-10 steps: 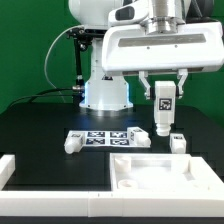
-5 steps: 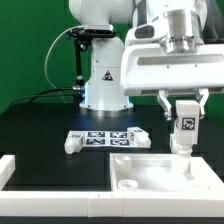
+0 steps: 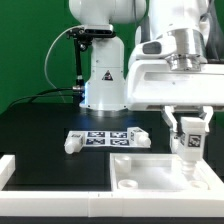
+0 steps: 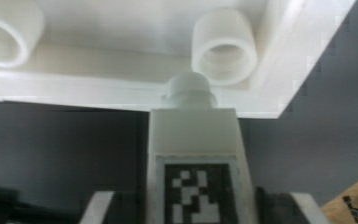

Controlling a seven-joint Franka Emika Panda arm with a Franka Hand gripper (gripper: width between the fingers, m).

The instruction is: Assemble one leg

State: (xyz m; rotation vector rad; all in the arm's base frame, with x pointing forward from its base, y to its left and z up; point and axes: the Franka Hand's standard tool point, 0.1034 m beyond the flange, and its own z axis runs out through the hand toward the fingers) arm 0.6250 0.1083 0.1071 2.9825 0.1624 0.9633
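Evidently, within the last second the pincer (image 3: 188, 124) had carried the small white stubby block-shaped leg with black-and-white tags (image 3: 188, 140) toward the exterior view's right and downward. It had come away from above the black counter (image 3: 40, 125), and it hung upright over the right side of the large flat white square panel (image 3: 150, 172). The pincer was pinching the leg from both sides at its upper part. In the wrist view the leg (image 4: 201, 160) pointed its narrow tip toward the nearer of the raised white round sockets (image 4: 229, 45) on the panel. I could not tell whether the tip already touched it. In my judgement this meant that the carrying step was almost finished, and the next work would be to line the tip with the socket and set it in. As for the count, four legs were visible. One was held, and three loose ones were on the counter, one (image 3: 72, 142) at each end (image 3: 140, 136) of the thin flat white marker board (image 3: 105, 137) and one partly hidden behind the held leg. There were also one panel, one marker board and, in the wrist view, two sockets.
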